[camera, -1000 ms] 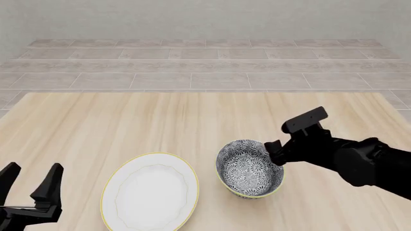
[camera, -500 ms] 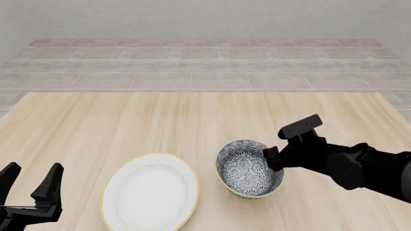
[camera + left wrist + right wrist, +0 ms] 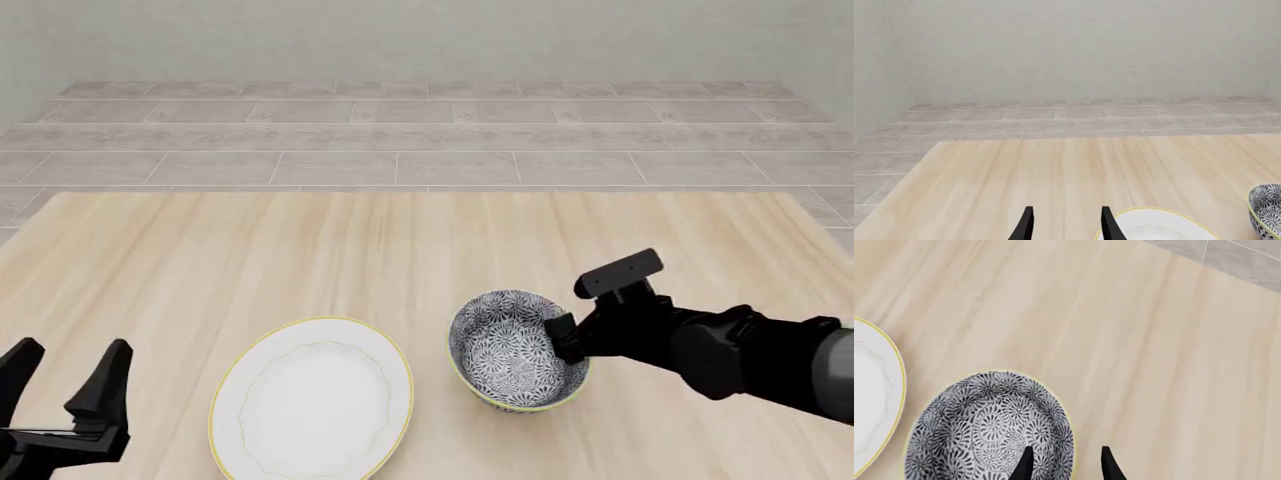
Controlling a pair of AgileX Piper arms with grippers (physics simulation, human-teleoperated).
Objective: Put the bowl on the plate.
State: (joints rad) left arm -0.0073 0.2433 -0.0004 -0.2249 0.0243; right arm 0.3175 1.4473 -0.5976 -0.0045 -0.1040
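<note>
Both arms are matte black all over, with no markings, cables or screws that can be made out. The right arm (image 3: 747,355) is built of rounded, bulging segments, with a flat rectangular block on a short stalk above the wrist and a greyer part at the picture's edge; its hand (image 3: 561,338) is a compact black block. The left hand (image 3: 64,385) has two thin, tapering, blade-like fingers (image 3: 104,380) rising from a slim crossbar, and in both wrist views the fingers show as narrow black wedges.

Bright, even light; sharp, shadowless renders
</note>
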